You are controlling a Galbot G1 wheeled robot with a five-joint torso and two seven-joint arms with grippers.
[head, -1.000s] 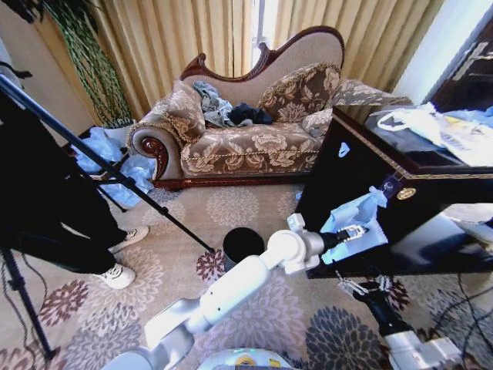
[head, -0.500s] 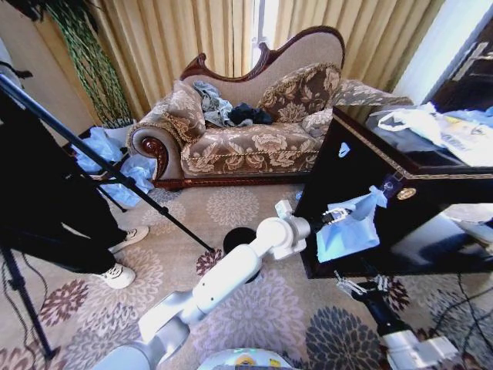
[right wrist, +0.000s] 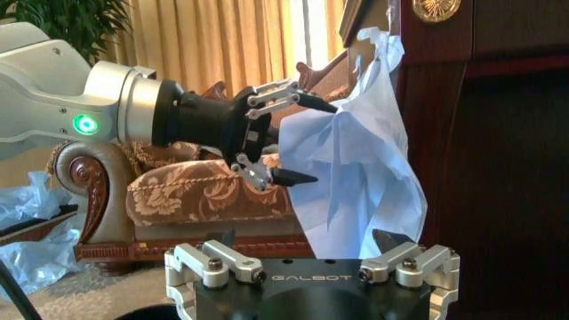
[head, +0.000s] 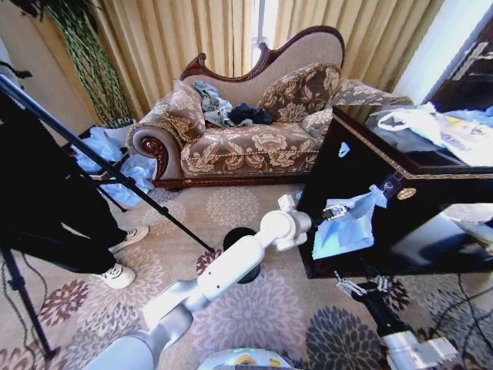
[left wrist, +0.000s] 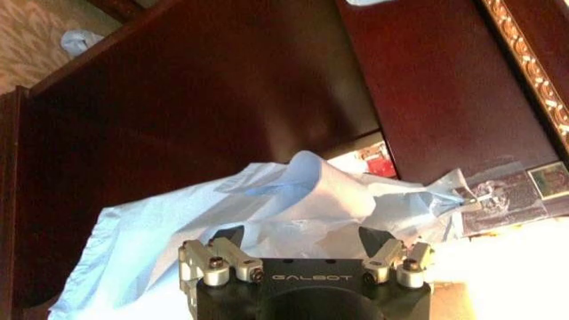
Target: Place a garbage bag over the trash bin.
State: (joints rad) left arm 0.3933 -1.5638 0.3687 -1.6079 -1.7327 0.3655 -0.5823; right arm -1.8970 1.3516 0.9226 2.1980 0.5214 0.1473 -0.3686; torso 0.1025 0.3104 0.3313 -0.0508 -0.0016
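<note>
pale blue garbage bag (head: pixel 343 229) hangs before the outstretched left gripper (head: pixel 337 210) (fingers spread apart).

A home living room: a carved, floral-patterned sofa (head: pixel 246 127) against long gold curtains (head: pixel 185 38), a flowered carpet (head: pixel 231 212) underfoot, a potted plant (head: pixel 88 62), and a glossy dark cabinet (head: pixel 408 208)

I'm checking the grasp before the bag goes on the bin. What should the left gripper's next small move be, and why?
Probably close. The left gripper is open, its fingers astride the edge of the garbage bag, which hangs against the black cabinet and isn't clamped.
</note>
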